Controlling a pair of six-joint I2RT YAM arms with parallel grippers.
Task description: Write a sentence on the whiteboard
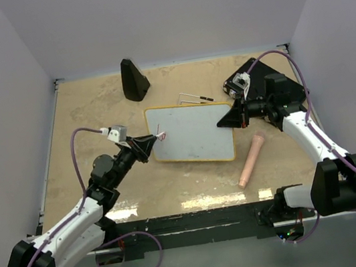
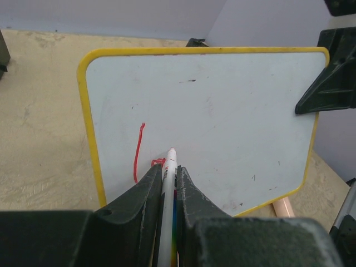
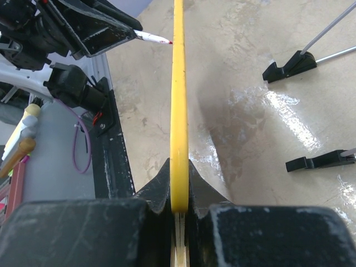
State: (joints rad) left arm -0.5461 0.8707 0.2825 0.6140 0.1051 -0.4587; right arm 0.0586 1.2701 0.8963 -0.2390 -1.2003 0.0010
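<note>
I have the left gripper closed on a red marker, whose tip sits about halfway up the whiteboard near its left rim. The right gripper is clamped on the yellow rim at the opposite side and props the board up off the table, tilted toward the marker. The sentence is barely begun: one tall red stroke and a small squiggle beside the tip, so nearly all the writing remains. To do this step well I would press lightly, since the board is braced at one edge only and a hard push could swing it. I would also run short strokes to the right, leaving room for a second line. From the right wrist the tip looks as if it meets the face, but I cannot tell if it truly touches. The left fingers hide the marker's barrel and part of the squiggle. Behind the board a wire stand is partly hidden, and a peach rod lies just beside the right edge.
</note>
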